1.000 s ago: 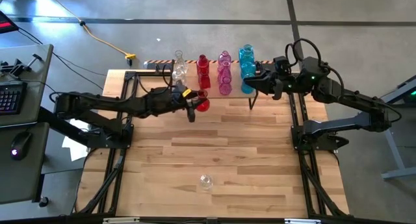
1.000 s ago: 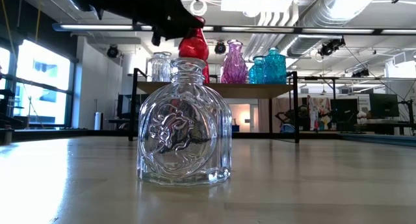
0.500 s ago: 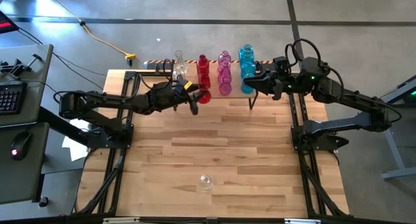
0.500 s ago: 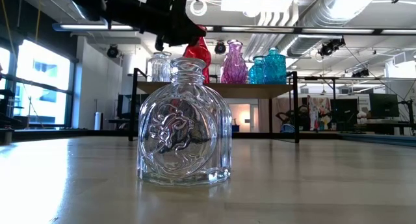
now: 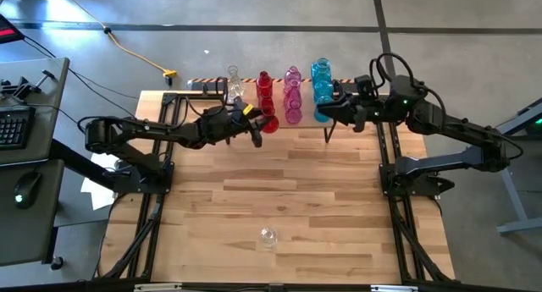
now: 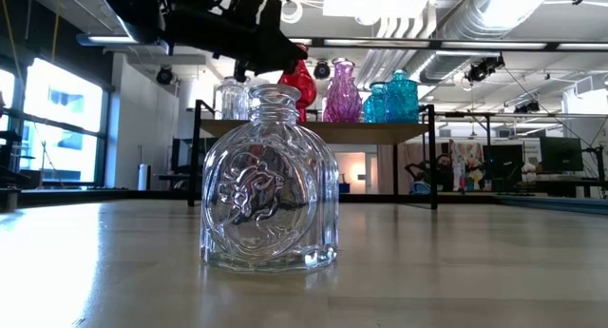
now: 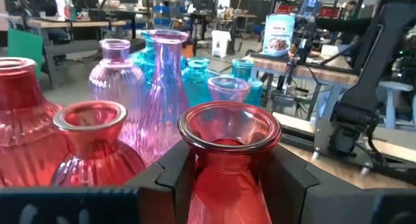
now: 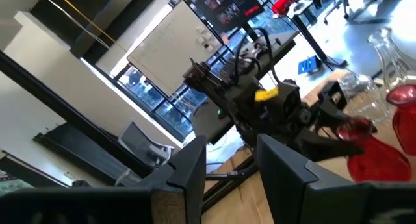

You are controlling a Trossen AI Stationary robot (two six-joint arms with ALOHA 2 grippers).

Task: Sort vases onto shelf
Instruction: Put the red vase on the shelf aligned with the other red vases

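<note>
Red vase (image 5: 268,123): clamped at the neck in left pincer (image 5: 255,129), held tilted at the shelf (image 5: 305,121) front edge, just beside the red group. Since 1 s ago: moved slightly toward the shelf at about the same height; placement looks near, not yet set down. Right pincer (image 5: 332,111): by the blue vases (image 5: 321,80), fingers apart w/ nothing between, unmoved. Clear vase (image 5: 268,236): 1 left on table, well apart from shelf, same spot as before.
</note>
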